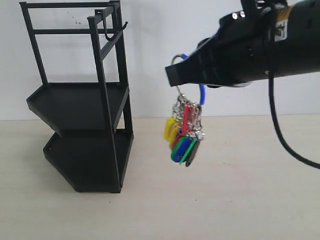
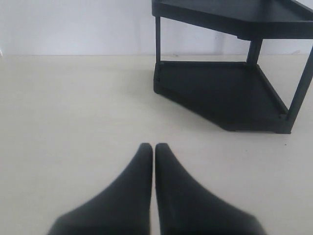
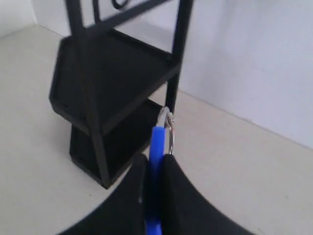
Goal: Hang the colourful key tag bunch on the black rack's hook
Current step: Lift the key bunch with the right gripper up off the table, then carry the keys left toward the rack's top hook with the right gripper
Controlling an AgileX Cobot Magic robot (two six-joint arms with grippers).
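The left gripper (image 2: 152, 149) sits low over the table (image 2: 73, 112) with its two fingers pressed together and nothing between them, facing the lower tray (image 2: 220, 95) of the black rack (image 1: 80, 125). The rack stands on the left of the exterior view. The hook (image 1: 107, 34) hangs from its top bars, well above both trays, with the curved tip turned up.

To the right of the rack and well apart from it, the key tag bunch (image 1: 184, 132) hangs in the air clear of the table, its long axis straight down. The right gripper (image 1: 172, 75) is clamped on the blue strap (image 3: 157, 147) from the side, so the tags dangle directly under the fingertips. A metal ring (image 3: 167, 125) pokes out just past them on the rack side.

The relation that matters is hook to gripper: the hook lies to the left and higher than the fingertips. I judge the right arm must lift and travel left to bring the strap's loop over the tip — the left arm holds nothing and is far below the hook.
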